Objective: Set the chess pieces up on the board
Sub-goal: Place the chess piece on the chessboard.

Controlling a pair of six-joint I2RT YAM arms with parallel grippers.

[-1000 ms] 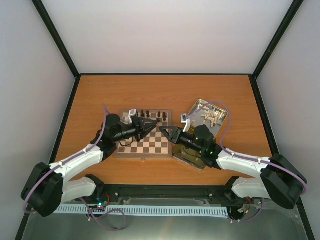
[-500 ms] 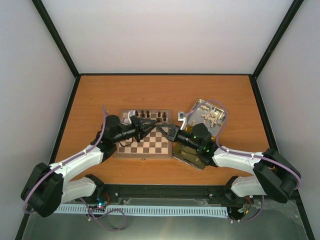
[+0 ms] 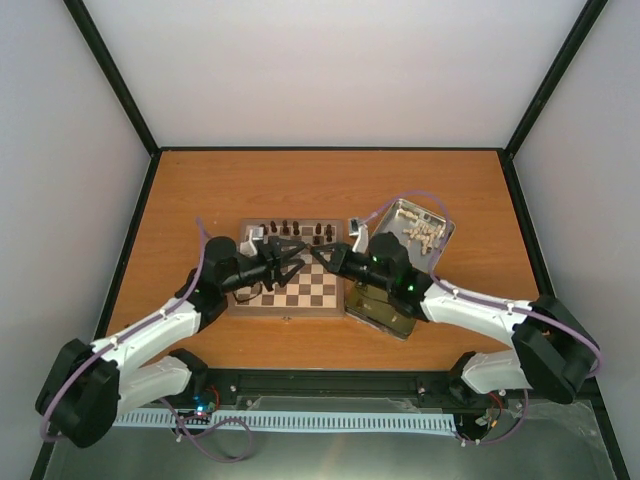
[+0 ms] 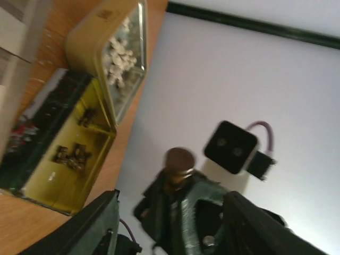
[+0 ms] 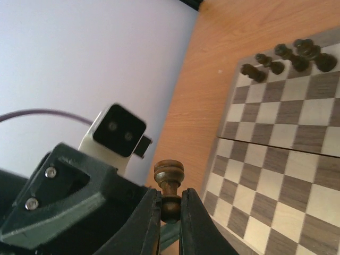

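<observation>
A dark brown chess piece (image 5: 169, 178) is pinched at its stem between my right gripper's (image 5: 170, 204) shut fingers, above the board's (image 3: 310, 296) far middle. My left gripper (image 4: 171, 197) stands open, its two fingers (image 4: 101, 223) wide apart on either side of that piece (image 4: 179, 159) and not touching it. From above, the left gripper (image 3: 300, 250) and right gripper (image 3: 318, 256) meet tip to tip over the board. Several dark pieces (image 3: 292, 228) stand along the board's far row (image 5: 287, 56).
An open metal tin (image 3: 422, 232) with cream pieces lies right of the board. Its gold-lined half (image 3: 385, 305) nearer me holds loose dark pieces (image 4: 69, 154). The left wrist camera block (image 5: 119, 130) sits well back from the right fingers.
The right gripper has moved left to the left gripper's tip and shut on the dark piece. The left gripper, shut before, has opened off it.
</observation>
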